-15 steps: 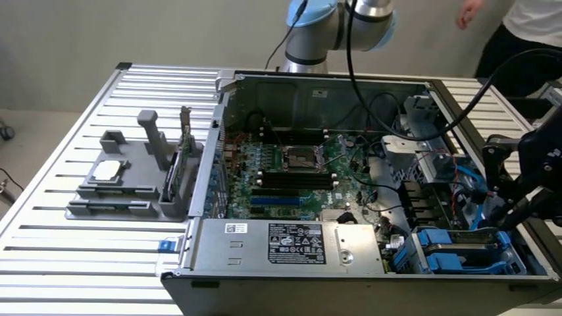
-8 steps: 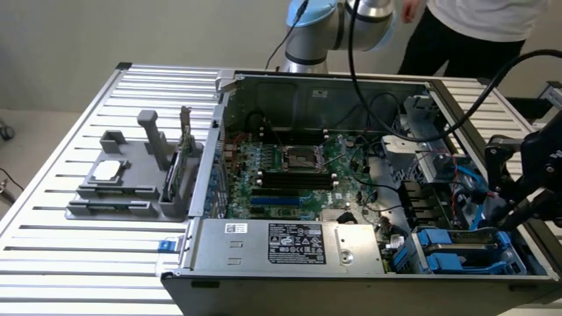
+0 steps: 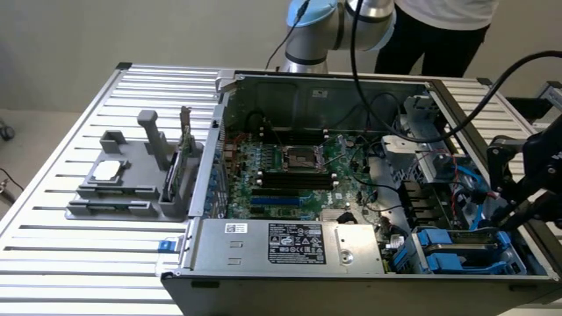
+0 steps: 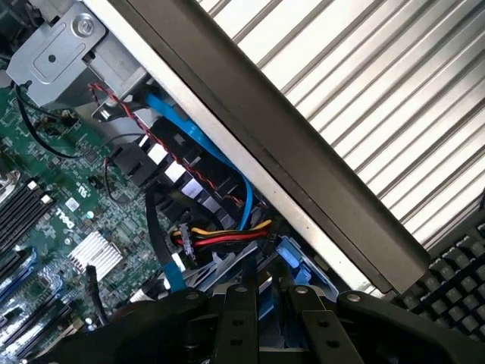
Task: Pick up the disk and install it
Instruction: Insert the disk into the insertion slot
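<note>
Disk [image 4: 292, 259] in open computer case [image 3: 307, 99] on slatted metal table [image 3: 88, 263], person [image 3: 439, 33] behind

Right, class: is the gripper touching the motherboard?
Apart. At the exterior view's right the gripper hangs over the blue drive bays, with cables lying between it and the motherboard.

Soft, even light from overhead; the ribbed metal desk [image 3: 70, 257] shines pale with mild glare on its slats in both views, while the open computer case [image 3: 325, 99] sits dimmer, its bays toward the exterior view's right in shadow
</note>
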`<state>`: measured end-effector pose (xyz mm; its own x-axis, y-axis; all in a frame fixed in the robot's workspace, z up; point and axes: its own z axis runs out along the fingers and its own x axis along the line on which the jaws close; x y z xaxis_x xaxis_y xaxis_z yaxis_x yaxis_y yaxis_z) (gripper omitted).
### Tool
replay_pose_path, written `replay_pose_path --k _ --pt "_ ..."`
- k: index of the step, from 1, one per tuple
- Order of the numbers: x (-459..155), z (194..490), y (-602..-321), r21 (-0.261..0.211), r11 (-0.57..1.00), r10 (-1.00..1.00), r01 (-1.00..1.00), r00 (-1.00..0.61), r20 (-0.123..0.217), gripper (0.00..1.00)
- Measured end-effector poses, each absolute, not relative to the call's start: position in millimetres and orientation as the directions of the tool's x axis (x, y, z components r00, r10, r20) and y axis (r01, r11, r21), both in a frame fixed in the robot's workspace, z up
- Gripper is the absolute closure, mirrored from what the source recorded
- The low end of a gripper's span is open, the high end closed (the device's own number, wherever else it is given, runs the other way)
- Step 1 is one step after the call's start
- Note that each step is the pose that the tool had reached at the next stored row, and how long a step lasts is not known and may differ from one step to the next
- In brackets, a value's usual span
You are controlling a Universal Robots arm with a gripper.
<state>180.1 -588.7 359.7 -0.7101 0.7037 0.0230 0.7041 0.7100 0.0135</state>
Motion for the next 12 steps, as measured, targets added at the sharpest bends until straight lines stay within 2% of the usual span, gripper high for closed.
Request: replay_pose_path --k 12 --pt "181.7 357.4 -590.0 0.019 0.653 0.757 0.757 -0.653 0.029 0.78"
